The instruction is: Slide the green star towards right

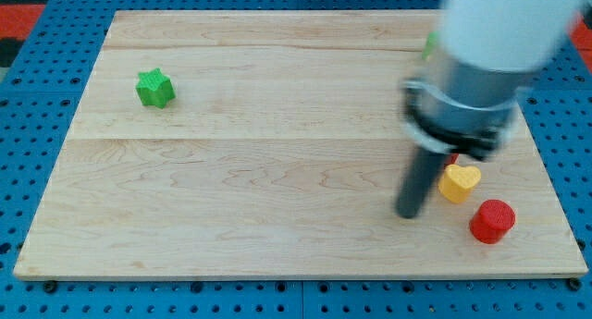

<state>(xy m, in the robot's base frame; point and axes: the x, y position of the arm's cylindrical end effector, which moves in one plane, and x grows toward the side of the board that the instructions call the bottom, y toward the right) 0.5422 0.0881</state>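
A light wooden board carries a green star block, a yellow heart block and a red round block.

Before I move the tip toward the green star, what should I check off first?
1. Green star in view, near the view's top left: ok.
2. My tip on the star's left side, ready to push right: not ok; it sits far to the star's right.
3. Board between tip and star free of blocks: ok.
4. Tip clear of the yellow heart: ok, a small gap shows.
5. Red block out of the route: ok, it lies right of the tip.
6. Green piece behind the arm: cannot tell its shape; mostly hidden.
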